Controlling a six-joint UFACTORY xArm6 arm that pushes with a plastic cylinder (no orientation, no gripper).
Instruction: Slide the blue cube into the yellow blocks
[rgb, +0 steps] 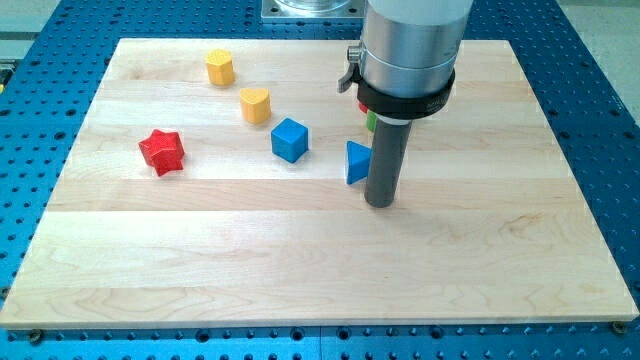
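Note:
The blue cube (289, 139) sits on the wooden board (300, 260) near its middle, toward the view's top. A yellow heart block (256, 104) lies just up and left of it, a small gap apart. A yellow block of hexagonal shape (220, 67) lies farther up and left. My tip (380, 203) rests on the board to the right of and below the blue cube. It stands right beside a blue triangle block (356, 163), which lies between the rod and the cube.
A red star block (162, 151) lies at the view's left. Slivers of a red block (362, 104) and a green block (370, 121) show behind the arm's housing. The board sits on a blue perforated table (600, 120).

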